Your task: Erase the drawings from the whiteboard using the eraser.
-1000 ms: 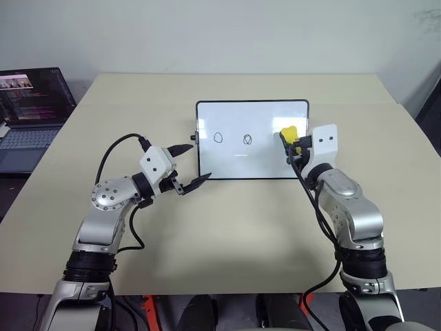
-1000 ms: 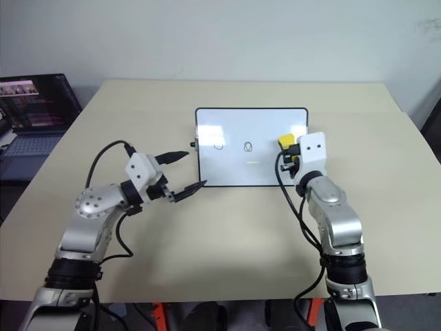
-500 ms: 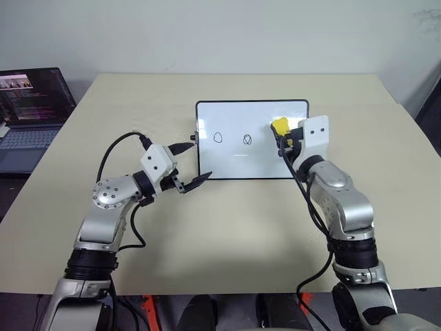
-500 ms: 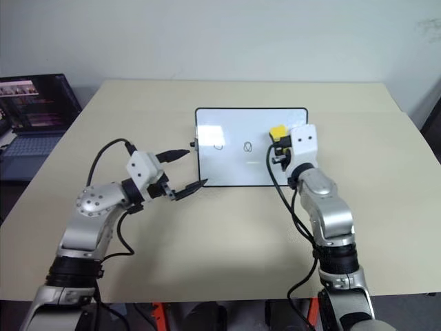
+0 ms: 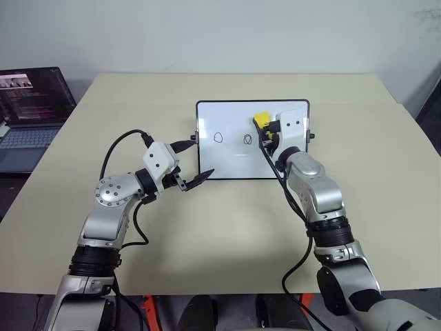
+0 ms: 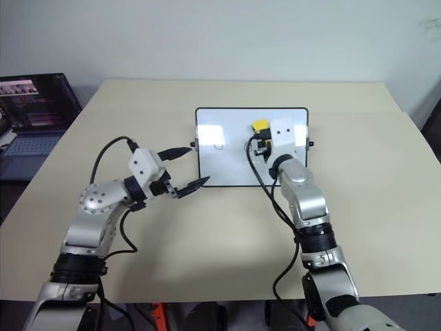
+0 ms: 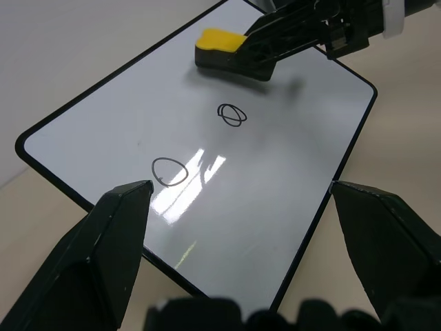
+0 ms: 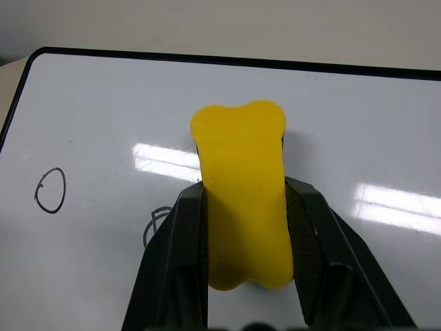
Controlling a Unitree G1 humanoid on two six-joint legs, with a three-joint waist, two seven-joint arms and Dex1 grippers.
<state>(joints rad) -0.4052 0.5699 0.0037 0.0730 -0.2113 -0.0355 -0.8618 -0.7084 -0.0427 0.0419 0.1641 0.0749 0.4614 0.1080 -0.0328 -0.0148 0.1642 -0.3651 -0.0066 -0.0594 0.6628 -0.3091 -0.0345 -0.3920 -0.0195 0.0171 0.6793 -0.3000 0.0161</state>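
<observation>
- Two drawings (image 5: 232,138) left on the whiteboard (image 5: 227,162), both ovals in its left half; the right part looks clean.
- Left gripper (image 5: 192,164) hovers near the board's left edge, jaws wide, holding nothing.
- Right gripper (image 5: 264,134) has its jaws clamped on the yellow eraser (image 5: 261,120), just right of the nearer oval.
- Mid-wipe, I'd say; next it needs to slide left across both ovals, pressing flat.
- Beige table (image 5: 207,227), pale wall, laptop (image 5: 31,110) far left.

A yellow eraser (image 8: 242,207) sits over a glossy white whiteboard (image 5: 227,152) with a black frame; black drawings (image 7: 169,170); beige table (image 5: 227,227).
</observation>
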